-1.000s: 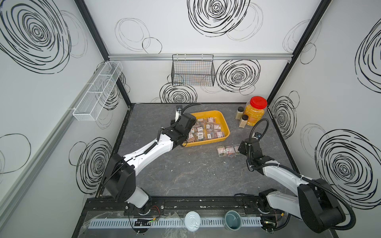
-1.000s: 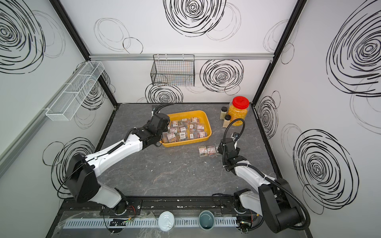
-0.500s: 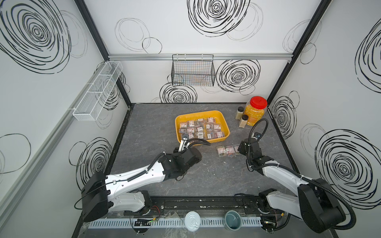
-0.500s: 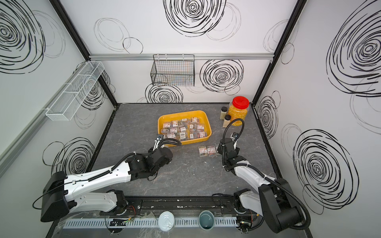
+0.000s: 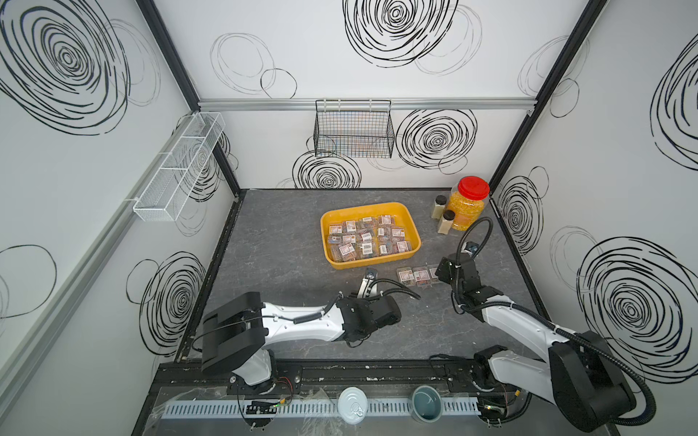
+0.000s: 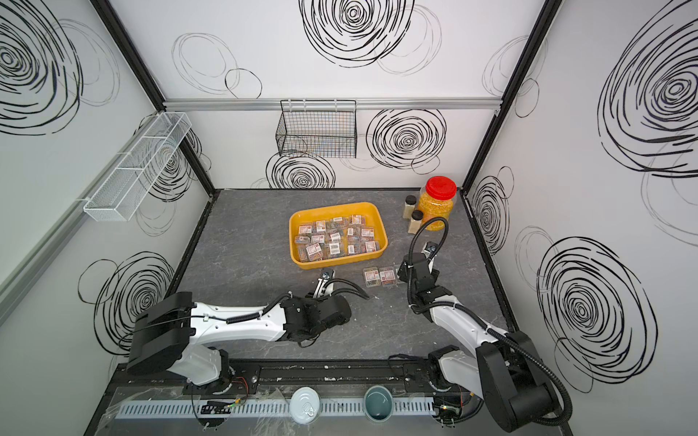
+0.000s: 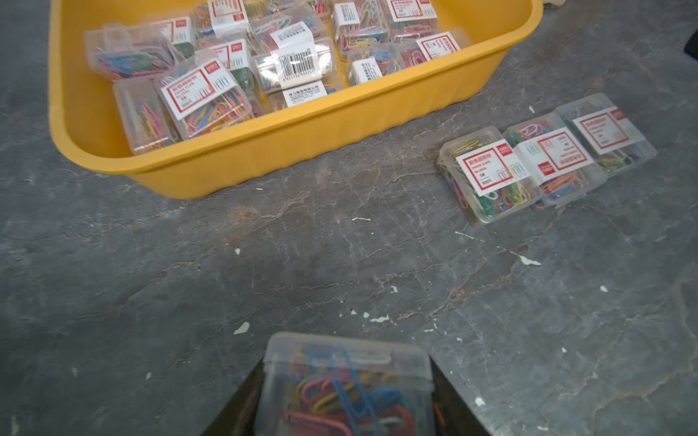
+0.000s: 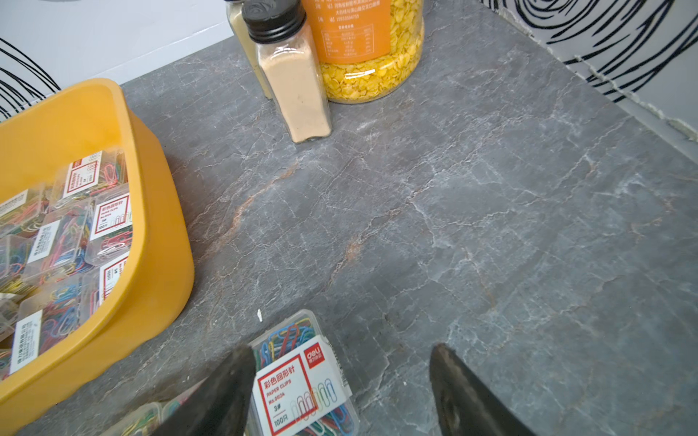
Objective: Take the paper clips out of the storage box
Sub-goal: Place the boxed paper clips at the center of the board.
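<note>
Left claw (image 7: pixel 347 400), clamped on one clear plastic case of multicoloured paper clips (image 7: pixel 345 377), sits at 6 o'clock from the shallow yellow-orange plastic storage box (image 7: pixel 302 143), which holds most cases. Lower it flat at the 9 o'clock end of the three-case row (image 7: pixel 544 158) on the table (image 7: pixel 264 256), then release. Right claw (image 8: pixel 342 351): half open, gripping nothing.

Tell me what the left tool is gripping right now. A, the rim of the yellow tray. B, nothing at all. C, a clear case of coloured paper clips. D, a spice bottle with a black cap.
C: in the left wrist view, the left tool is shut on a clear case of coloured paper clips, held over the table and apart from the yellow tray.
</note>
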`<state>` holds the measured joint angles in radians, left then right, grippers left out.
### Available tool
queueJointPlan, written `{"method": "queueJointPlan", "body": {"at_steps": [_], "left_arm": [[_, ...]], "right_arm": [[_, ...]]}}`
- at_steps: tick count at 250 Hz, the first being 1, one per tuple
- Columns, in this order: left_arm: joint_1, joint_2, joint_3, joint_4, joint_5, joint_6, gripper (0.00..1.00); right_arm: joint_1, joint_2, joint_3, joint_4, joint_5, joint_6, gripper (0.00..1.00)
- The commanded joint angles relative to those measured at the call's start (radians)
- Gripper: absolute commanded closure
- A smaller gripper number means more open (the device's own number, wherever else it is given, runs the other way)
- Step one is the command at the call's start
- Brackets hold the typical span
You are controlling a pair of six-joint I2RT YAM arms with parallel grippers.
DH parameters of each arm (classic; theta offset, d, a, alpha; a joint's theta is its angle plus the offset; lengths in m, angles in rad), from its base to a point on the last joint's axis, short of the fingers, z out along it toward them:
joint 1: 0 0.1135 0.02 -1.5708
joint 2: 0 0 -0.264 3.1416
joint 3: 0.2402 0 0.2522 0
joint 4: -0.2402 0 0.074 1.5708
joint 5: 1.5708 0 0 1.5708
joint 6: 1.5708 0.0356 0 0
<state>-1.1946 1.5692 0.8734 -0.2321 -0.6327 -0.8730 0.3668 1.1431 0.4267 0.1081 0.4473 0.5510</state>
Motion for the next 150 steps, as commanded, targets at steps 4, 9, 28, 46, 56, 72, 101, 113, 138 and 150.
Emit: {"method": "queueJointPlan", "body": {"at_steps": [4,9,28,46,56,72,101,113,138,150], "left_arm": [[0.021,0.036,0.016,0.107,0.062,-0.026,0.5],[0.025,0.046,0.023,0.106,0.065,-0.025,0.5],[0.036,0.074,0.037,0.103,0.075,-0.03,0.5],[0.049,0.092,0.046,0.113,0.085,-0.03,0.5],[0.056,0.104,0.051,0.113,0.087,-0.032,0.49],[0.065,0.123,0.063,0.109,0.084,-0.031,0.49],[0.082,0.156,0.085,0.107,0.094,-0.022,0.47],[0.085,0.165,0.093,0.107,0.095,-0.019,0.46],[0.088,0.179,0.104,0.108,0.094,-0.017,0.41],[0.092,0.184,0.109,0.108,0.094,-0.017,0.39]], "right_arm": [[0.009,-0.016,-0.001,-0.004,0.014,-0.012,0.24],[0.008,-0.014,0.0,-0.005,0.016,-0.012,0.24],[0.009,-0.009,0.002,-0.005,0.016,-0.013,0.24],[0.01,-0.006,0.004,-0.007,0.019,-0.012,0.24],[0.009,-0.006,0.004,-0.007,0.021,-0.011,0.24],[0.011,-0.005,0.004,-0.005,0.022,-0.01,0.24],[0.012,-0.006,0.003,-0.003,0.023,-0.011,0.24],[0.012,-0.006,0.004,-0.002,0.022,-0.01,0.24],[0.011,-0.001,0.005,-0.001,0.022,-0.014,0.24],[0.011,0.0,0.006,-0.001,0.021,-0.014,0.24]]}}
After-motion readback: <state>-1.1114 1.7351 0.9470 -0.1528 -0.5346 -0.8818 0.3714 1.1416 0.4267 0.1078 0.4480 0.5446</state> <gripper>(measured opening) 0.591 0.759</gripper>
